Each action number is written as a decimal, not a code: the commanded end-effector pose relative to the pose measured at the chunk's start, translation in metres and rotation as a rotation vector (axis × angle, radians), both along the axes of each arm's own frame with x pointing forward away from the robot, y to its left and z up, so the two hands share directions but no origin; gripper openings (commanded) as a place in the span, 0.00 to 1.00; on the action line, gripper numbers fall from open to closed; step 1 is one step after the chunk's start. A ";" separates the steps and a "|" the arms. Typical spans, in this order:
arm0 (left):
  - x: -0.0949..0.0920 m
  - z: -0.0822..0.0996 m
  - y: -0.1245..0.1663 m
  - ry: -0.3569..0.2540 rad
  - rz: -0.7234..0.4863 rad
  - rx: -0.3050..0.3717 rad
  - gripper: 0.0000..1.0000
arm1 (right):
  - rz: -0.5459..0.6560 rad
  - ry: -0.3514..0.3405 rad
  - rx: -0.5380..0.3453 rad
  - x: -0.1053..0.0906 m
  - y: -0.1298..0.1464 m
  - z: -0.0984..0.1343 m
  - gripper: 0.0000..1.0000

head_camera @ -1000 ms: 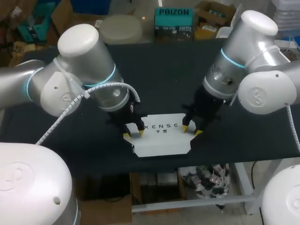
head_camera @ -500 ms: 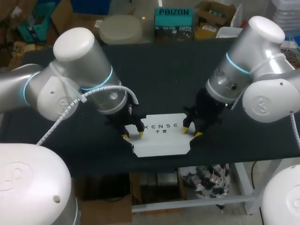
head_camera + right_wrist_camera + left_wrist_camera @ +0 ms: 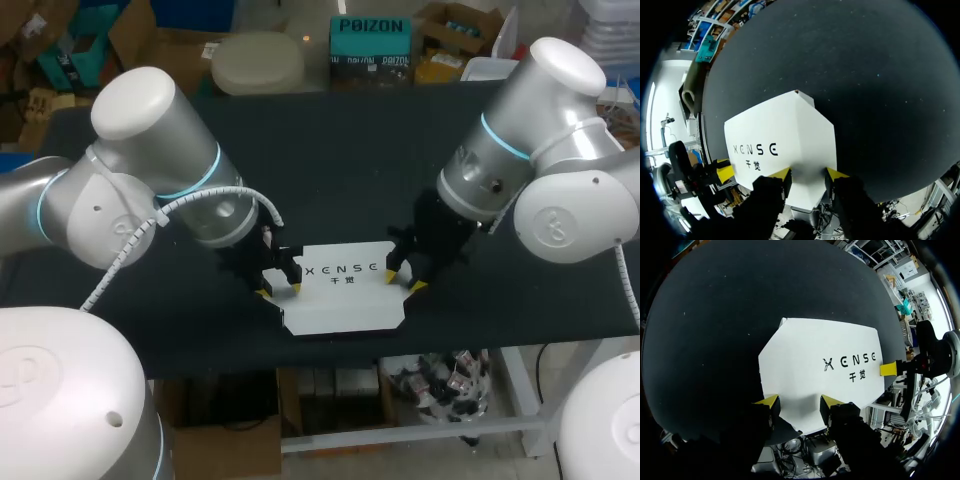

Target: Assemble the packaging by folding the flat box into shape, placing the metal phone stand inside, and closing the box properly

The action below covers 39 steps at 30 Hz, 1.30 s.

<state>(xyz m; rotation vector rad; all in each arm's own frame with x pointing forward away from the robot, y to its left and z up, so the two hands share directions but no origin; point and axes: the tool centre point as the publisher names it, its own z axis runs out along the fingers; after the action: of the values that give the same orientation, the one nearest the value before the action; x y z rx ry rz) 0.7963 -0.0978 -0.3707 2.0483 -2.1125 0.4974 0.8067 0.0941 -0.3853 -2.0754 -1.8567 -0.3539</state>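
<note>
The flat box [image 3: 345, 300], lower middle, looks like light, bendy, slippery card. My left claw [image 3: 278, 292] and right claw [image 3: 402, 282] stand parted, empty, at its ends; I'd pinch its edges.

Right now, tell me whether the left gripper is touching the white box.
Cannot tell. In the left wrist view the tips of the left gripper overlap the near edge of the white box, but neither contact nor a gap shows plainly.

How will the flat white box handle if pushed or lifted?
Probably light and floppy: the box lies as a thin flat sheet. Might slide on the dark table if pushed from one end only; left gripper and right gripper flank it.
</note>
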 end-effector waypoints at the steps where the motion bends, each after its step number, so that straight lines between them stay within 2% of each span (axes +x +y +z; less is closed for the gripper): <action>1: 0.001 -0.006 -0.001 0.001 -0.011 -0.019 0.55 | 0.001 -0.001 0.031 0.000 -0.002 -0.006 0.45; 12: 0.000 -0.009 -0.008 0.020 -0.021 -0.082 0.61 | -0.002 -0.004 0.090 0.002 -0.003 -0.008 0.45; 20: 0.002 -0.013 -0.014 0.042 -0.026 -0.114 0.57 | 0.007 0.002 0.113 0.004 0.003 -0.010 0.45; 28: 0.002 -0.016 -0.017 0.056 -0.034 -0.140 0.59 | 0.012 0.005 0.140 0.004 0.009 -0.012 0.45; 39: 0.001 -0.016 -0.018 0.073 -0.038 -0.166 0.57 | -0.007 0.010 0.186 0.004 0.011 -0.015 0.45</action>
<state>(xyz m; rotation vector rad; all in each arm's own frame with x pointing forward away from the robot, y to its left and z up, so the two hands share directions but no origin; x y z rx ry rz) 0.7956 -0.1103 -0.3791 1.9102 -1.9954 0.5643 0.8073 0.1005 -0.3921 -1.9686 -1.7441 -0.4998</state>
